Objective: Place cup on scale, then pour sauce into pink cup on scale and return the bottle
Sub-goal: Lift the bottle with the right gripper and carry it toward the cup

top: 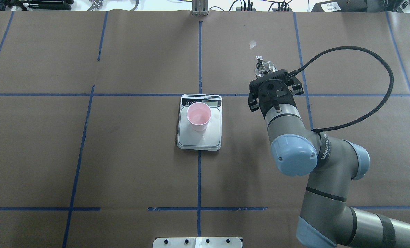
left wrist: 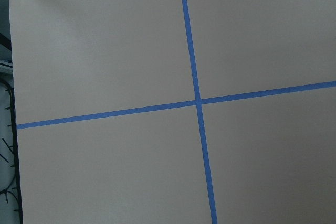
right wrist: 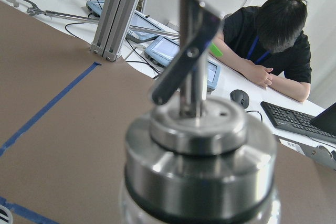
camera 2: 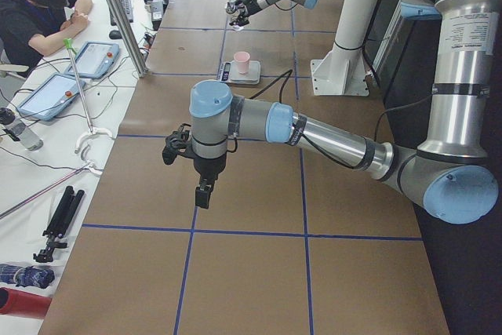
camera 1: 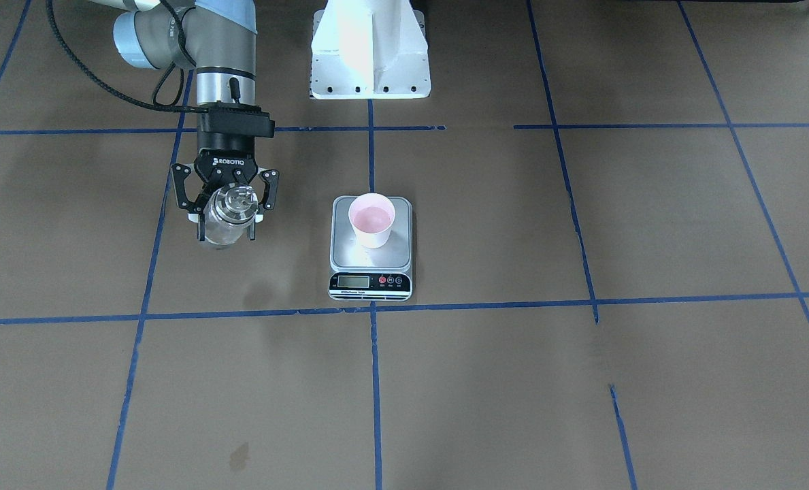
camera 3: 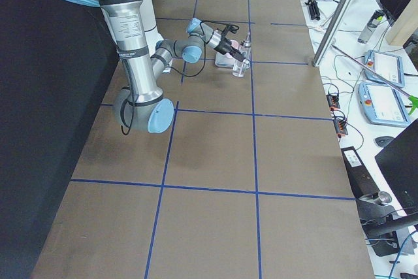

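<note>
The pink cup [camera 1: 371,219] stands upright on the silver-grey scale [camera 1: 370,262], near its back; both also show in the overhead view, the cup [top: 198,115] on the scale [top: 199,140]. My right gripper [camera 1: 226,233] is shut on the clear glass bottle [camera 1: 227,212], which is upright with its base well above the table, to the robot's right of the scale. The bottle's metal collar and spout fill the right wrist view [right wrist: 199,145]. My left gripper [camera 2: 202,192] hangs above bare table far from the scale; I cannot tell whether it is open or shut.
Brown paper with blue tape lines covers the table [camera 1: 581,381]. The white arm base [camera 1: 370,54] stands behind the scale. A seated person [camera 2: 39,13] and tablets are beyond the table's far edge.
</note>
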`<state>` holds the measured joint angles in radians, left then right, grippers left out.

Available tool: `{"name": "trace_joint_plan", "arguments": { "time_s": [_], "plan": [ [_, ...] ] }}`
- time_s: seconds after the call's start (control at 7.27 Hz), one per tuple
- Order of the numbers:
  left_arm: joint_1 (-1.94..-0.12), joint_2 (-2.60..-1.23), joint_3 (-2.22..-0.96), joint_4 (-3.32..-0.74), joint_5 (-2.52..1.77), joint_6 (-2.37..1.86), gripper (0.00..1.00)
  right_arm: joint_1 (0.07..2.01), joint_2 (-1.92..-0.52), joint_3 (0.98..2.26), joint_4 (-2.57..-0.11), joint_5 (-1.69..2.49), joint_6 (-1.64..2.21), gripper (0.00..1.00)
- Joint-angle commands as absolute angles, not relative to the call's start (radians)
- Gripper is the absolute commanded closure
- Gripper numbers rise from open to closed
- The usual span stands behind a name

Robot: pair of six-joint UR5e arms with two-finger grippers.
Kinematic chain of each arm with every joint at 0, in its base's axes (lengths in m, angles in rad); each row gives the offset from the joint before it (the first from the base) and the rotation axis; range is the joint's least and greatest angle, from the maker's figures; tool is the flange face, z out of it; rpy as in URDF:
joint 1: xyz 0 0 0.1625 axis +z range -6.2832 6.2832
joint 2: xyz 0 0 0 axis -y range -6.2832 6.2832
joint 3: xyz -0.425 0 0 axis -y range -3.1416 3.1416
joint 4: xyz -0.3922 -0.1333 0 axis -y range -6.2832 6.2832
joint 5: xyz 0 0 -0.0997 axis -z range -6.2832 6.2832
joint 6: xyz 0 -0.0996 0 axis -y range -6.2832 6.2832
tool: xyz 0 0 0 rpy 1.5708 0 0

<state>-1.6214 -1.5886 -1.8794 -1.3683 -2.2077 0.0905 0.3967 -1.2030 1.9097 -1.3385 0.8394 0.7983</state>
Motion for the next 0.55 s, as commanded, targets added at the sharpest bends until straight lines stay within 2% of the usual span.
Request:
{"name": "trace_joint_plan", "arguments": {
  "time_s": [0.0, 0.41],
  "plan": [
    [-1.621, -1.589, -1.873, -1.368, -2.207, 0.091, 0.00, 0.362, -1.186, 1.913, -1.387, 0.779, 0.792, 1.00],
    [-1.621, -1.588, -1.865, -1.368, -2.209, 0.091, 0.00, 0.341, -1.172, 1.937, -1.382, 0.762, 0.703, 1.00]
  ]
}}
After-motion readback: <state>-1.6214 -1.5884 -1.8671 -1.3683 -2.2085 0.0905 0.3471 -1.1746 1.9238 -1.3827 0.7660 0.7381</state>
